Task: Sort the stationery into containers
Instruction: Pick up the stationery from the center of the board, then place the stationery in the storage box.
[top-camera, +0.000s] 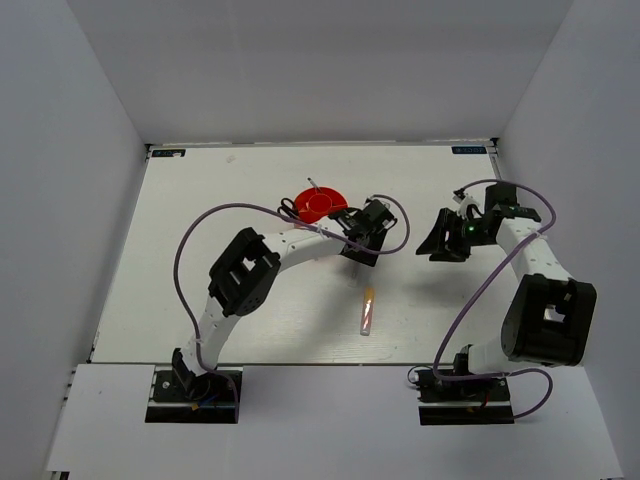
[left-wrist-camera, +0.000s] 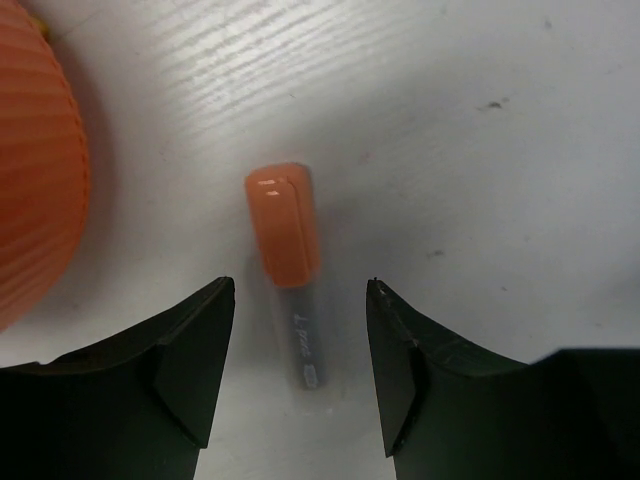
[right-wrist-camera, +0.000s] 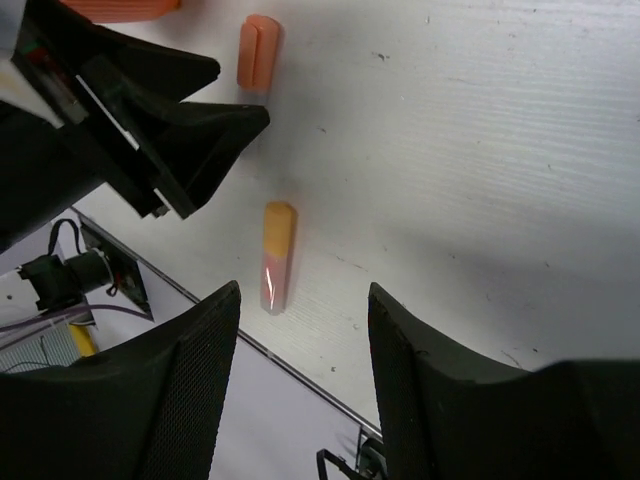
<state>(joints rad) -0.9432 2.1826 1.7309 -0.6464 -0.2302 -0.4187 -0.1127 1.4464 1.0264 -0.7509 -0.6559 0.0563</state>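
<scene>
The round orange-red organiser (top-camera: 318, 205) stands at mid-table, with a thin pen sticking up from it and black scissor handles (top-camera: 288, 208) at its left rim. Its ribbed wall shows in the left wrist view (left-wrist-camera: 35, 180). My left gripper (top-camera: 362, 243) is open just right of it, low over the table. An orange-capped marker (left-wrist-camera: 284, 228) lies on the table between the fingertips (left-wrist-camera: 300, 290), apart from both. A second orange-and-white marker (top-camera: 368, 310) lies nearer the front edge and also shows in the right wrist view (right-wrist-camera: 277, 255). My right gripper (top-camera: 437, 243) is open and empty (right-wrist-camera: 303, 290), above the table.
The table's front edge (right-wrist-camera: 300, 375) runs just in front of the second marker. White walls enclose the table on three sides. The left arm's purple cable (top-camera: 240, 210) arcs over the table beside the organiser.
</scene>
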